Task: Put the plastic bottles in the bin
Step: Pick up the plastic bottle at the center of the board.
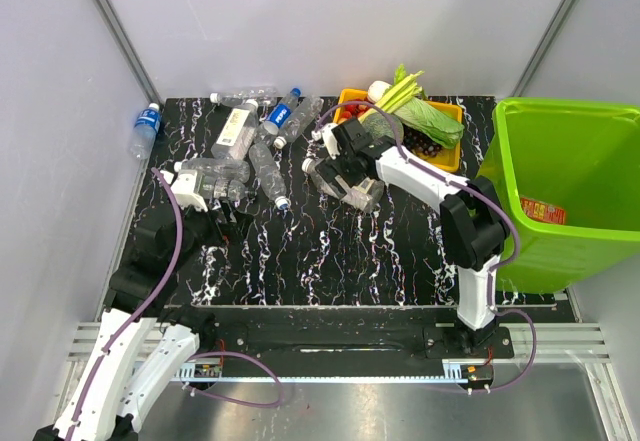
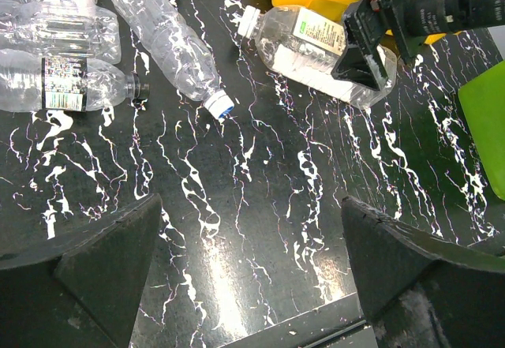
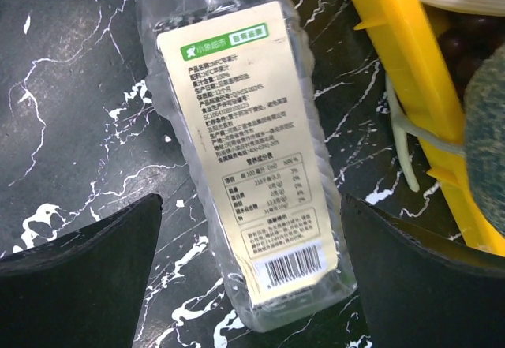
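Observation:
Several clear plastic bottles [image 1: 262, 161] lie in a heap at the table's far left; one with a blue label [image 1: 147, 123] lies off the table's left edge. A square clear bottle with a cream label [image 3: 252, 151] lies on its side beside the yellow tray. My right gripper [image 3: 252, 277] hovers open over it, a finger on either side of its base end and neither touching. In the top view the same gripper [image 1: 345, 176] sits over that bottle [image 1: 368, 195]. My left gripper [image 2: 252, 277] is open above bare tabletop, with nothing between its fingers. The lime-green bin [image 1: 560, 191] stands at the right.
A yellow tray [image 1: 445, 111] of vegetables and fruit sits at the back, just right of the labelled bottle. In the left wrist view a slim bottle with a white-blue cap [image 2: 166, 40] and a black-labelled one [image 2: 63, 84] lie ahead. Grey walls enclose the table.

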`<state>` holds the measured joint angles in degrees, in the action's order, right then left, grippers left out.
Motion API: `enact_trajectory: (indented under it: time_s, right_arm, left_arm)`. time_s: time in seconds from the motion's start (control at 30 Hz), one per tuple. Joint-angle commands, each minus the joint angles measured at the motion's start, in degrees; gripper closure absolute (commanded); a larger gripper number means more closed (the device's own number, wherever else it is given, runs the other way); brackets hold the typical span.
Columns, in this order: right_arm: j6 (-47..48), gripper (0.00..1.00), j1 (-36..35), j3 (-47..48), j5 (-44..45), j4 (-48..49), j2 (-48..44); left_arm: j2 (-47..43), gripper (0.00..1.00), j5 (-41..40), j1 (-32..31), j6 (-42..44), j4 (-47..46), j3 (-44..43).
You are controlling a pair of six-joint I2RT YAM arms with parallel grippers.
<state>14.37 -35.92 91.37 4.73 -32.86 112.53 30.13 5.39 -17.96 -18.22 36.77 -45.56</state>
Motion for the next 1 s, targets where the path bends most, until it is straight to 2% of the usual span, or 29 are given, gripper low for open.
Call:
enact_trajectory:
  time_s: [0.0,0.13,0.3,0.43,0.5,0.6,0.8,0.97]
  right_arm:
    - [3.46,0.01,0.59,2.40,-2.63,-0.27,2.43]
    - [3.91,0.01,0.68,3.28,-0.07,-0.36,4.62]
    - [2.07,0.03,0.68,1.97,-0.60,-0.54,2.88]
    - [2.16,0.20,0.68,-0.75,-4.55,0.08,0.15]
    - [1.28,0.34,0.68,-1.81,-7.18,0.08,-1.43]
    - [-1.27,0.46,0.68,-2.69,-9.38,-0.10,-3.10]
    - [-4.62,0.48,0.68,-2.87,-11.15,0.95,-9.34]
    - [-6.19,0.53,0.59,1.08,-5.00,0.78,-15.04]
  left_arm:
    - [0.46,0.01,0.24,-0.24,0.29,-2.23,-0.58]
    - [0.28,0.01,-0.03,-0.24,0.29,-2.23,-0.49]
    - [0.19,0.01,-0.47,-0.24,0.20,-2.15,-0.41]
    - [0.10,0.01,-0.47,-0.24,0.20,-2.06,-0.41]
    - [0.28,0.01,-0.64,-0.24,0.20,-2.14,-0.41]
    - [0.11,0.01,-0.64,-0.24,0.11,-2.15,-0.41]
    - [0.19,0.01,-1.08,-0.24,0.02,-2.23,-0.41]
    - [-0.07,0.01,-0.99,-0.24,0.02,-2.32,-0.23]
